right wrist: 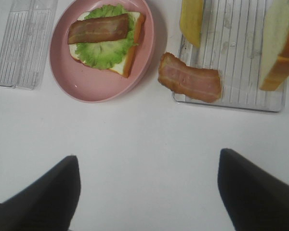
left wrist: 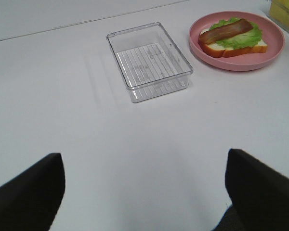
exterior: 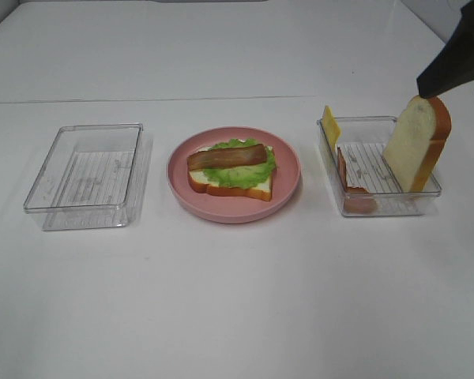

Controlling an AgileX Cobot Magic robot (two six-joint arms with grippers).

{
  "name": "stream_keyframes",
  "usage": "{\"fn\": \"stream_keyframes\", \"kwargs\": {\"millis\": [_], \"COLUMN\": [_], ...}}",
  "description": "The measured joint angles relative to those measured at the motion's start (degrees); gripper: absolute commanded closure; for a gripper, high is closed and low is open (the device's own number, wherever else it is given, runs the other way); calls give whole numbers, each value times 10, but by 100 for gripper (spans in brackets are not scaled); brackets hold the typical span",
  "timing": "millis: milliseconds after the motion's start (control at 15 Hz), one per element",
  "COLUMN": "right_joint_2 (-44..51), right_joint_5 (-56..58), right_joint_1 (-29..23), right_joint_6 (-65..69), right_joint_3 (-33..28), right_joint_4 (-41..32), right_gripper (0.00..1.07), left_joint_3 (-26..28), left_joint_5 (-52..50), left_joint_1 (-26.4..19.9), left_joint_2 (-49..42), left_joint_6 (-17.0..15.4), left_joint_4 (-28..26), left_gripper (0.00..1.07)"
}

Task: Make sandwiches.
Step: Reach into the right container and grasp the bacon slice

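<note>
The half-built sandwich [exterior: 231,168] lies on a round pink plate [exterior: 288,185]: one bread slice, green lettuce and a brown bacon strip on top. It also shows in both wrist views, as sandwich [left wrist: 233,37] and sandwich [right wrist: 105,42]. In the right tray [exterior: 379,207] a second bread slice [exterior: 417,144] stands upright. A yellow cheese slice [exterior: 330,126] leans at the tray's far left corner, and another bacon strip [right wrist: 190,83] lies over its rim. My right gripper [right wrist: 148,159] hangs open and empty above the table in front of the plate and tray. My left gripper [left wrist: 144,159] is open and empty over bare table.
An empty clear tray [exterior: 87,207] stands left of the plate, also visible as the tray [left wrist: 149,60] in the left wrist view. The dark right arm [exterior: 458,55] shows at the upper right of the high view, over the right tray's bread slice.
</note>
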State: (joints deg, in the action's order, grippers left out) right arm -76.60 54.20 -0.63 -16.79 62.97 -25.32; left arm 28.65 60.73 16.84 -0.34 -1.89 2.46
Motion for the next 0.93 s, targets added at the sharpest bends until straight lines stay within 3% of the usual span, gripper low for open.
{"fn": "stream_keyframes", "kwargs": {"millis": [200, 667, 933], "right_joint_2": [-105, -323, -400], "right_joint_5": [42, 85, 91], "right_joint_1": [-4, -85, -91], "right_joint_6": [-5, 71, 81], "right_joint_3": [77, 237, 281], "right_joint_4": [-11, 37, 50], "right_gripper": [41, 43, 48], "left_joint_3": [0, 0, 0], "left_joint_5": [0, 0, -1], "left_joint_1": [0, 0, 0], "left_joint_2": [0, 0, 0], "left_joint_6": [0, 0, 0], "left_joint_4": [0, 0, 0], "left_gripper": [21, 21, 21]}}
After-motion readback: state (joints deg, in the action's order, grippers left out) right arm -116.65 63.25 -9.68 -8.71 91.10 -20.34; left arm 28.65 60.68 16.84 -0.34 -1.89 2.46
